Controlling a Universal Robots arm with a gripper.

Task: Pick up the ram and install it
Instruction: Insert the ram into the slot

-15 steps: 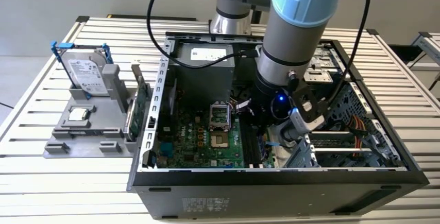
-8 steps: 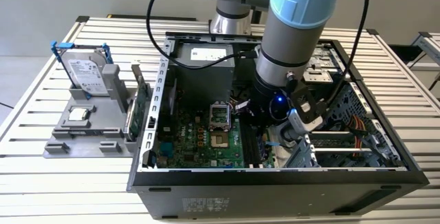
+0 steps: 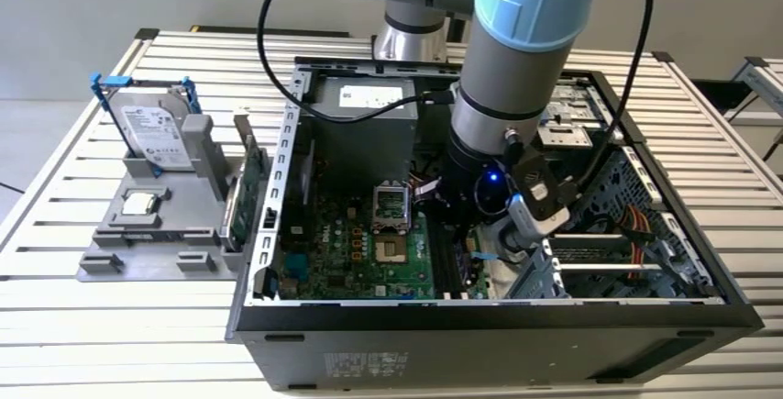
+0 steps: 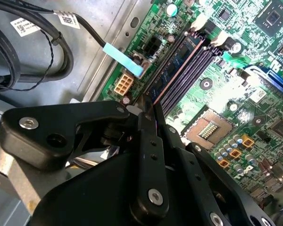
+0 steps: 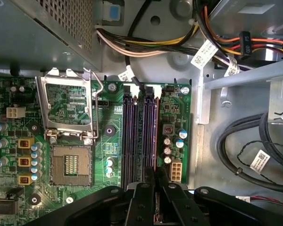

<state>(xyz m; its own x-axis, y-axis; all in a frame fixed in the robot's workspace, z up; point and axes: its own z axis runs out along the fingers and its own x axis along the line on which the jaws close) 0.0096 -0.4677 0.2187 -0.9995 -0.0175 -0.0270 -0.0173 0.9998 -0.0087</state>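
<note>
an open desktop computer case (image 3: 490,312) lies on a slatted metal surface (image 3: 98,326), motherboard (image 3: 355,252) facing up. the grey and blue robot arm (image 3: 520,60) reaches down into the case, its black pincer (image 5: 148,181) low over the memory slots (image 5: 132,132) beside the empty processor socket (image 5: 70,165).

in both wrist views the pincer's fingers (image 4: 148,136) are drawn in narrow, close together on the upper edge of the ram (image 4: 179,63), a thin stick that stands on edge in one of the long dark slots. the stick runs the slot's full length toward the white latches (image 5: 140,89) at the far end. whether it is fully seated cannot be told.

the step in hand looks like the install itself: the stick is already lined up in its slot, and the work is at the point of pressing it home. judging from this, the next move calls for a straight, even push down along the slot, with no tilt, until the latches close on the stick's ends.

on the exterior view's left, outside the case, a grey holder (image 3: 147,234) carries a hard drive (image 3: 157,138) with blue clips.
</note>
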